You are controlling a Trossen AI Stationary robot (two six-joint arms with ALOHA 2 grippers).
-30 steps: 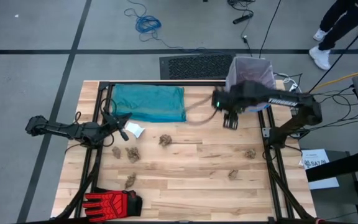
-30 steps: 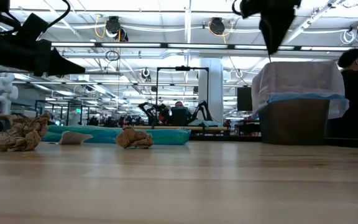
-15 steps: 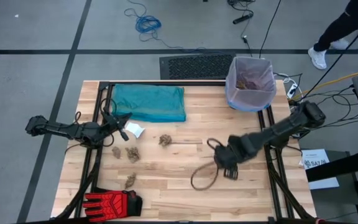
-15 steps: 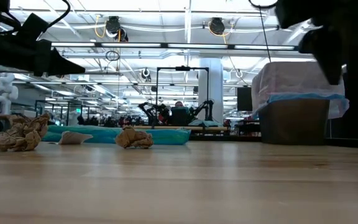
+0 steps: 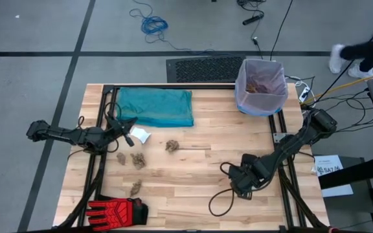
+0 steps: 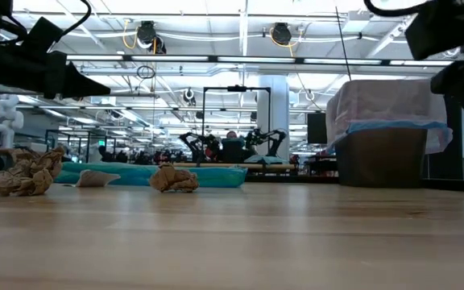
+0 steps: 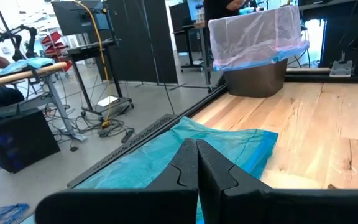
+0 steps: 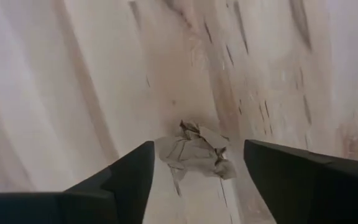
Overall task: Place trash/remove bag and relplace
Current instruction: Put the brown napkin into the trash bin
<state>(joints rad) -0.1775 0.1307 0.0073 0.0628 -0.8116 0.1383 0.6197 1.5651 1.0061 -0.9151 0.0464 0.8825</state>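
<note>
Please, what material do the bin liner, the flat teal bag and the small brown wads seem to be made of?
The bin liner looks like thin, translucent lilac plastic film: it drapes in soft folds over the rim. The teal bag seems similar glossy plastic film, lying flat and wrinkled. The wads look like matte crumpled brown paper, with sharp creases.

Six paper wads on the table, one glove, one teal bag, one lined bin.

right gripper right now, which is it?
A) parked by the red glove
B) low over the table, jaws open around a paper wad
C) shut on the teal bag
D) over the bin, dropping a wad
B: the right wrist view shows the right gripper with its fingers spread either side of a paper wad on the table, not yet closed.
</note>
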